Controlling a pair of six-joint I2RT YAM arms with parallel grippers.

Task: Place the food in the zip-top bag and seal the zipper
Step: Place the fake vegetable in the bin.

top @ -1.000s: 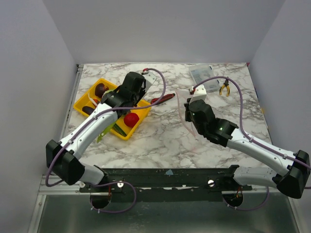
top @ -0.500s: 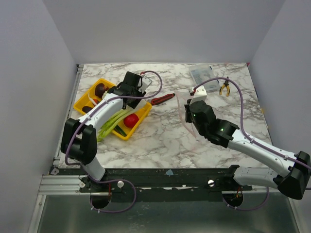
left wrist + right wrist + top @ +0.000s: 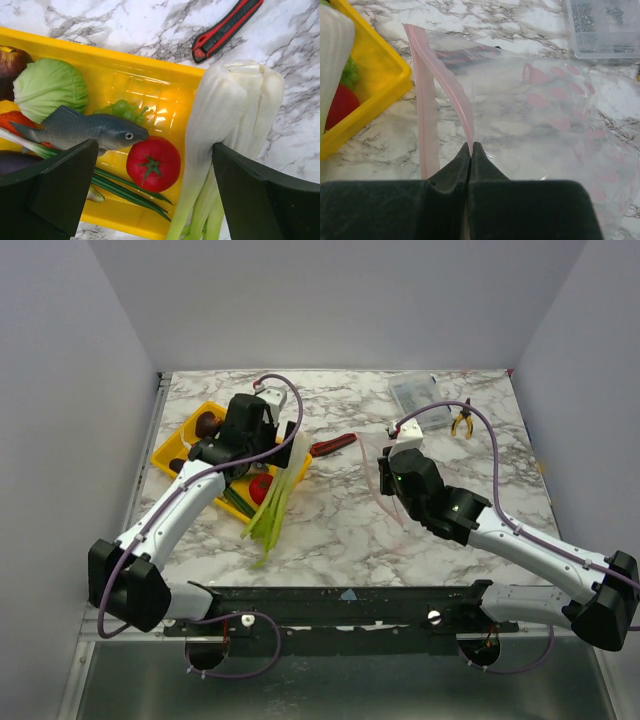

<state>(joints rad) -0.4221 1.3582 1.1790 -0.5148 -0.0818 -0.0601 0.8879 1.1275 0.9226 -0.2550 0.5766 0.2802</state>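
My left gripper (image 3: 272,455) (image 3: 155,147) hangs open over the right end of the yellow tray (image 3: 175,440) (image 3: 125,55). The celery (image 3: 275,500) (image 3: 230,115) lies between the jaws, against the right finger only. It runs over the tray's edge onto the table. In the tray are the tomato (image 3: 153,164), fish (image 3: 85,131), eggplant (image 3: 10,62) and chili (image 3: 12,122). My right gripper (image 3: 385,465) (image 3: 471,145) is shut on the pink zipper (image 3: 452,90) of the clear zip-top bag (image 3: 545,115) and holds its mouth up and open towards the tray.
A cabbage (image 3: 50,85) and grapes (image 3: 122,107) also sit in the tray. A red-handled tool (image 3: 335,444) (image 3: 227,25) lies between tray and bag. A rigid clear box (image 3: 418,400) and yellow pliers (image 3: 461,421) are at the back right.
The celery has come out of the tray and now lies across its right edge onto the table. My left gripper has shifted left and back. The right gripper barely moved.
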